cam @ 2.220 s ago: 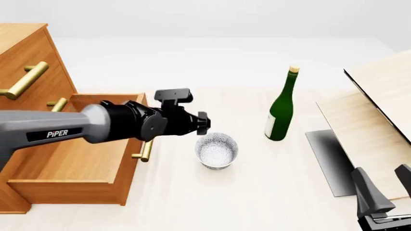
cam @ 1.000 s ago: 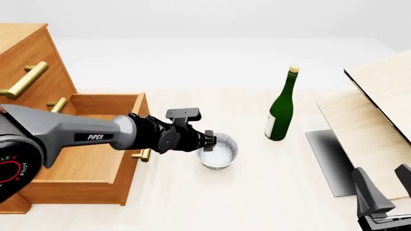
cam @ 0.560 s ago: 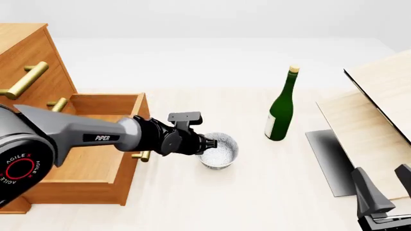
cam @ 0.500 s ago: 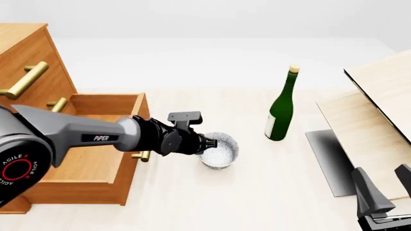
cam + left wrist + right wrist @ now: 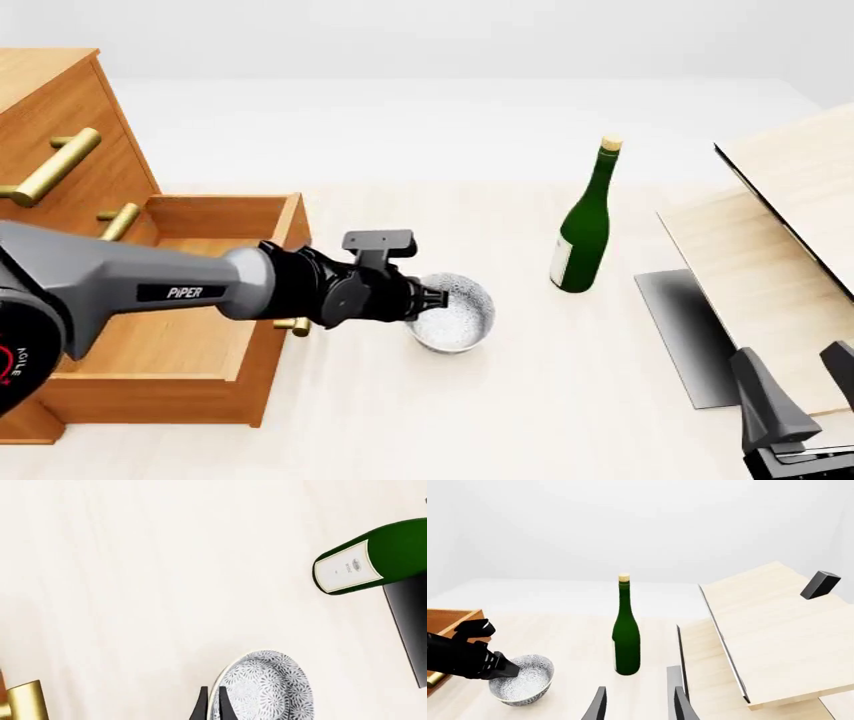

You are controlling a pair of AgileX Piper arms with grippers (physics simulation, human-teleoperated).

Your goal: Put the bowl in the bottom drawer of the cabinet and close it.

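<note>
— Left gripper (image 5: 212,706) is pinched on the bowl (image 5: 451,312) rim; the right gripper (image 5: 636,706) idles apart.

— Why the rim?

— It gives a lifting hold. The bowl sits mid-table beside the bottom drawer (image 5: 174,330), which stands pulled out to take it.

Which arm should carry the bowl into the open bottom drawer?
Left. The left gripper is already shut on the bowl's near rim, right beside the open bottom drawer. The right gripper hangs open far off, to the right of the bottle, holding nothing.
</note>
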